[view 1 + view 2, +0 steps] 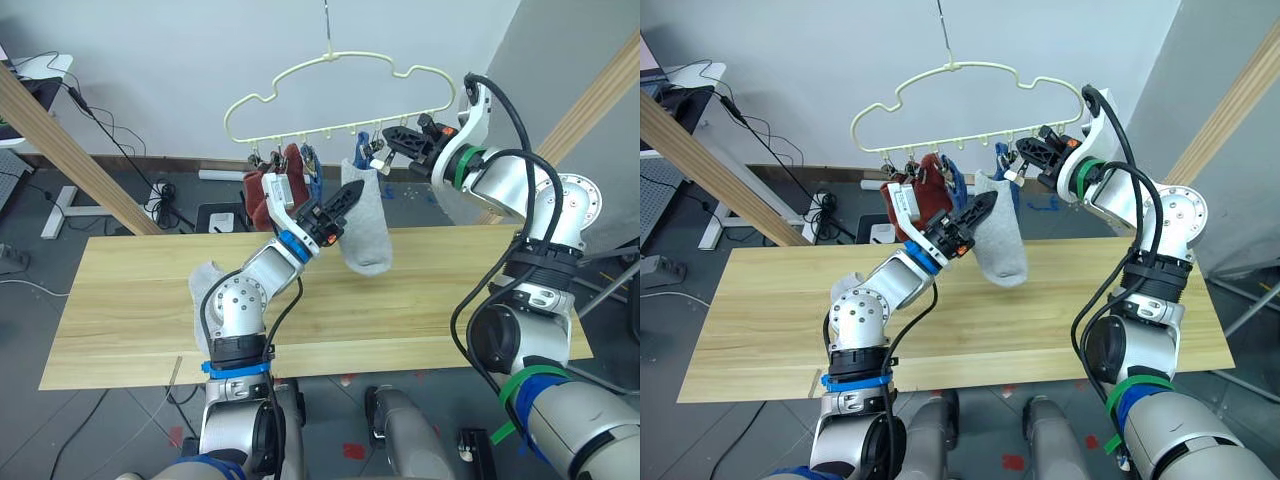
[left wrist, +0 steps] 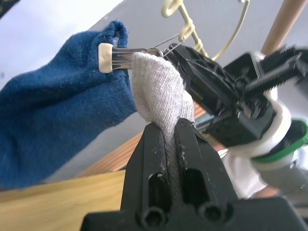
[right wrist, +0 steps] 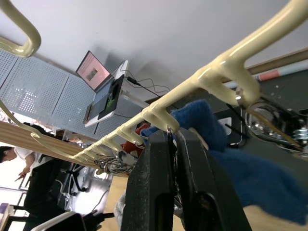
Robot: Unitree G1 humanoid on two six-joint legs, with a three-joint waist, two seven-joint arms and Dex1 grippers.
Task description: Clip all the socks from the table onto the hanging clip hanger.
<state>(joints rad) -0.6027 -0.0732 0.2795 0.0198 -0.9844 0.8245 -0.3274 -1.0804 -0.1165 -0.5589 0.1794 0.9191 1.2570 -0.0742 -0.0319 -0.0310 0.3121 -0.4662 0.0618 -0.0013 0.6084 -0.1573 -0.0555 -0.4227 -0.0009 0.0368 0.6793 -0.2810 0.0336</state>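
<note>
While the left claw [image 1: 345, 199] is clenched on the edge of a light grey sock [image 1: 365, 225], it lifts that sock up to the row of clips on the clip hanger [image 1: 340, 80], so the cuff sits level with a metal clip instead of sagging toward the worktop [image 1: 450, 290]. The left wrist view shows the grey knit pinched between the two black fingers, its top corner running into a clip [image 2: 122, 55] beside a blue sock [image 2: 57, 120]. The right claw [image 1: 395, 140] is up at the hanger's right end, its fingers pressed together around a clip — most likely squeezing it open, or steadying the hanger so it does not swing as the fabric goes in. Whether the clip already bites the grey sock I cannot tell.

Rust red socks [image 1: 270, 195] and blue ones already hang from clips further left, so the task looks well along. One more light grey sock [image 1: 203, 285] lies on the worktop, partly behind the left arm — it waits its turn.
</note>
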